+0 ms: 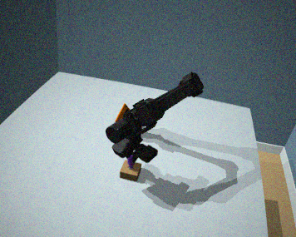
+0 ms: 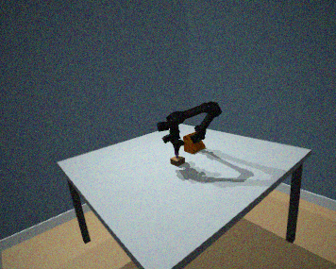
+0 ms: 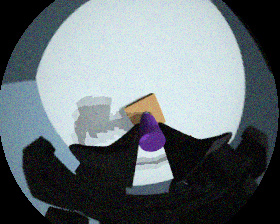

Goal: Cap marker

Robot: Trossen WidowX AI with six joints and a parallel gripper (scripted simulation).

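Observation:
The wooden holder block (image 1: 130,175) (image 2: 177,161) (image 3: 155,107) sits on the table below the gripper. My gripper (image 1: 132,155) (image 2: 176,152) (image 3: 148,125) is shut on the purple cap (image 1: 130,162) (image 3: 152,141), directly above the block. The cap stands roughly upright, and its lower end is close to the block's top. In the wrist view the cap lines up with the block. The marker is hidden by the cap, so I cannot tell how far down on it the cap sits.
An orange wedge-shaped object (image 1: 121,113) (image 2: 193,143) stands on the white table (image 1: 65,150) (image 2: 130,185), behind the gripper and partly hidden by the arm. The arm's shadow falls on the table beside the holder block.

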